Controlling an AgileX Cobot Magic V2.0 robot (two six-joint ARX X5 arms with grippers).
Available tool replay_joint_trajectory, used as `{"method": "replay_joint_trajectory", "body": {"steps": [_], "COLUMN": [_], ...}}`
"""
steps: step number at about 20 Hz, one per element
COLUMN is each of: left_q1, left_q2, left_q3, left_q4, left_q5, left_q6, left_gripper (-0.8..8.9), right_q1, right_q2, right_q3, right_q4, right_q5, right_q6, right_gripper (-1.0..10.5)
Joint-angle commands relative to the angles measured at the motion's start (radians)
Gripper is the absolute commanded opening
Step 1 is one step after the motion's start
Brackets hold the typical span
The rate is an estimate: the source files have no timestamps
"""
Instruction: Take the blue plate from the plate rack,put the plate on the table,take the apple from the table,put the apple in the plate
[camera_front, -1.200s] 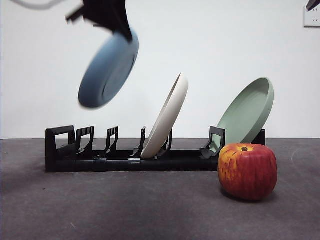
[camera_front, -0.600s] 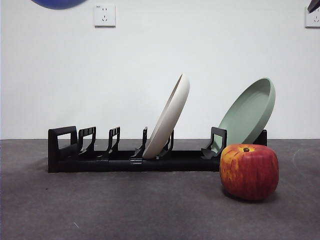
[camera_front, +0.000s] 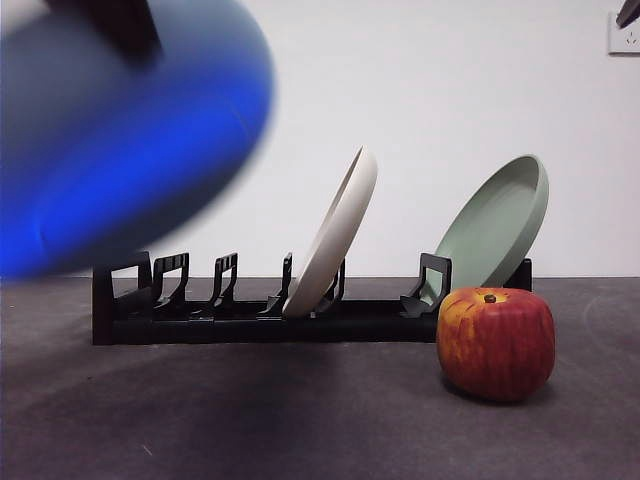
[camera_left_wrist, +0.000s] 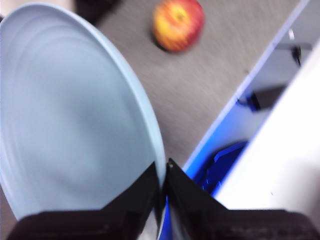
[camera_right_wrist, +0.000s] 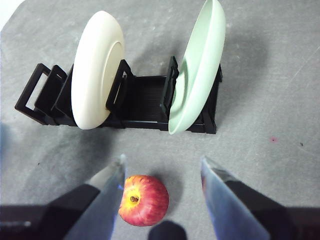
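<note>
Left gripper (camera_left_wrist: 164, 172) jaws clamped on the rim of the blue plate (camera_left_wrist: 65, 115). In front view the plate (camera_front: 125, 140) fills the upper left, blurred, off the table (camera_front: 300, 420). Plate rack (camera_front: 250, 315) at centre holds a cream plate (camera_front: 335, 230) and a green plate (camera_front: 495, 220). Apple (camera_front: 496, 343) lower right on the table. Right gripper (camera_right_wrist: 161, 167) jaws spread apart above the apple (camera_right_wrist: 144, 200)

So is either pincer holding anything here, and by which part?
The left pincer is shut on the rim of the blue plate, carried in the air. The right pincer is open above the apple, holding nothing.
</note>
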Motion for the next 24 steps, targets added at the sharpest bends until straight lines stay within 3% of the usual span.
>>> {"method": "replay_joint_trajectory", "body": {"steps": [1,5,10,14,15,17,18,24], "left_q1": [-0.034,-0.049,-0.049,-0.049,-0.05,-0.047,-0.039,-0.03], "left_q2": [0.076,0.285,0.52,0.609,0.609,0.607,0.603,0.49], "left_q3": [-0.024,-0.024,-0.024,-0.024,-0.024,-0.02,-0.018,0.089], "left_q4": [0.076,0.157,0.269,0.343,0.349,0.354,0.353,0.327], "left_q5": [-0.011,-0.116,-0.158,-0.156,-0.153,-0.151,-0.15,-0.161], "left_q6": [-0.018,0.046,0.098,0.129,0.129,0.11,0.11,0.086], "left_gripper": [-0.08,-0.08,-0.08,0.17,1.35,5.0,5.42,5.39], "right_q1": [0.002,0.002,0.002,0.002,0.002,0.002,0.002,0.003], "right_q2": [0.0,0.0,0.001,0.002,0.003,0.003,0.003,0.019], "right_q3": [0.003,0.003,0.003,0.003,0.003,0.003,0.003,0.003], "right_q4": [0.004,0.002,-0.003,-0.005,-0.006,-0.017,-0.02,-0.04], "right_q5": [0.003,0.003,0.003,0.003,0.003,0.002,0.002,-0.004], "right_q6": [-0.008,-0.008,-0.008,-0.008,-0.008,-0.008,-0.008,-0.008], "right_gripper": [2.5,2.5,2.5,2.5,2.5,2.5,2.5,2.6]}}
